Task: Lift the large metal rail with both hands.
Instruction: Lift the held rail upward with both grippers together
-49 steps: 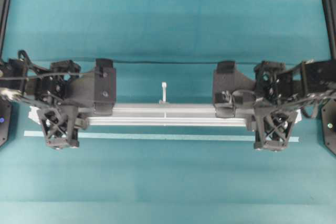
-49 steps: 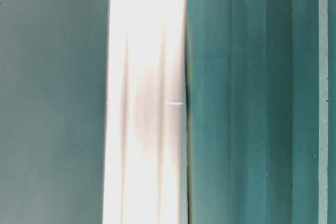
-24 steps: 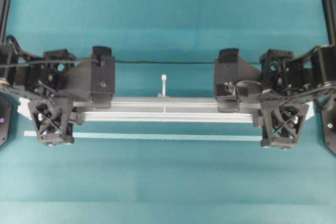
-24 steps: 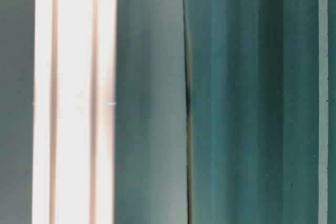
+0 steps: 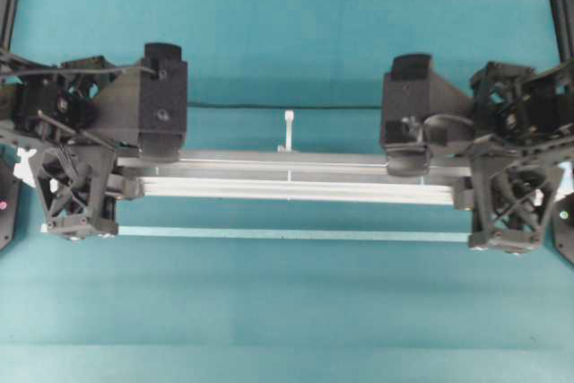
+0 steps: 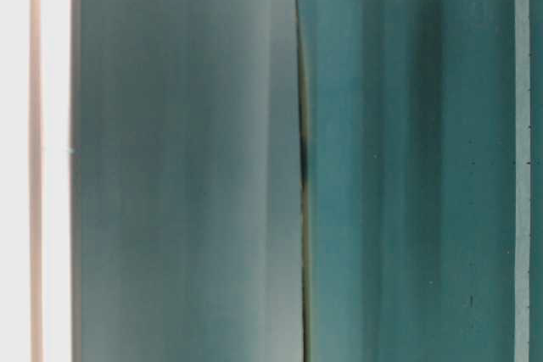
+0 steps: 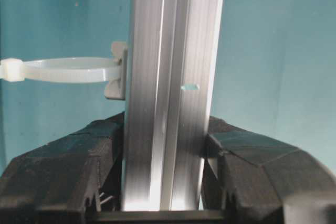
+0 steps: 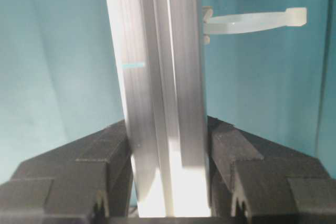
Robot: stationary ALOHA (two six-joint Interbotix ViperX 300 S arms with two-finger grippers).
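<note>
Overhead view: both tools, left point(image 5: 126, 187) and right point(image 5: 457, 193), clenched the rail point(image 5: 287, 177), which had risen clear of the worktop point(image 5: 287, 311).

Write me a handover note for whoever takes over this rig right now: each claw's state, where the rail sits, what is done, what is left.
Left claw: shut on the large metal rail, near its left end.
Right claw: shut on the same rail, near its right end.
Rail: level between both arms in the overhead view, a white zip tie sticking out of its side near the middle. The thin pale strip lies flat on the teal table, apart from the rail.
Done: both grasps are made.
Left: whether the rail is fully clear of the table cannot be confirmed here; raise it with both ends level.
</note>
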